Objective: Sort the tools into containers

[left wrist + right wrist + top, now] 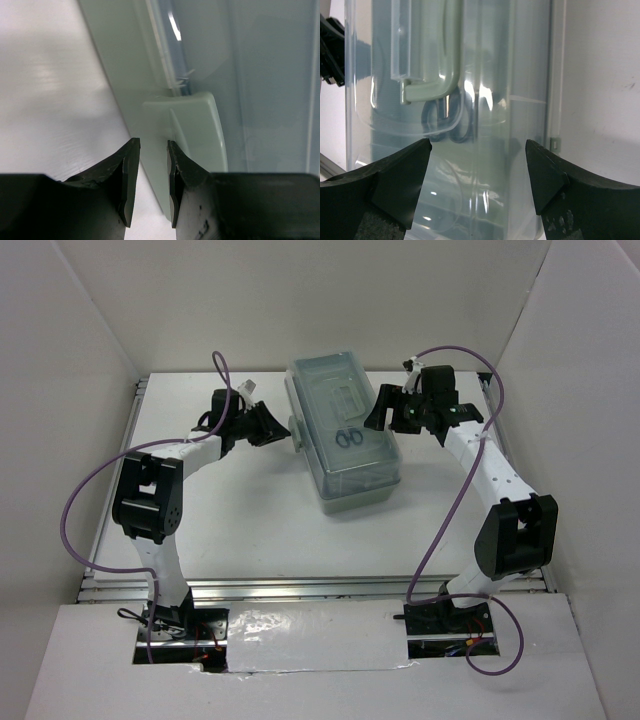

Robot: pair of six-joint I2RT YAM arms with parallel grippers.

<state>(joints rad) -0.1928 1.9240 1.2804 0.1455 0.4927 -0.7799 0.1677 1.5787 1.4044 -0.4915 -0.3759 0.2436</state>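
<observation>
The sage-green plastic toolbox with a clear lid [355, 495] sits shut on the white table [250, 520], a little toward 12 o'clock from the table's centre, with its long axis running roughly 11 to 5. Through the lid the blue-handled scissors [348, 437] show inside, just toward 5 o'clock from the middle of the box. In the right wrist view their loops [450, 122] lie under the pale green carry handle [447, 65]. Any other tools inside are too blurred by the lid to name, and none shows outside the box in the top view.

The left gripper [283, 430] is at the box's 9 o'clock side. In its own view its jaws [152, 150] stand only a narrow slit apart and hold nothing. The green side latch [197, 130] is just beyond them at about 1 o'clock. The right gripper [385, 410] hangs at the box's 2 o'clock edge. Its jaws [477, 145] are spread wide and empty, looking down across the lid.

By the look of it, the sorting is done or nearly so, and the step in hand is securing the closed box. The left arm is lined up on the latch. The next move seems to call for a short, square press or pinch on that tab. The right arm is placed to steady the lid from the far side so the light box does not slide toward 3 o'clock. If the narrow jaws land off the tab's edge, they could slip along the smooth wall.
</observation>
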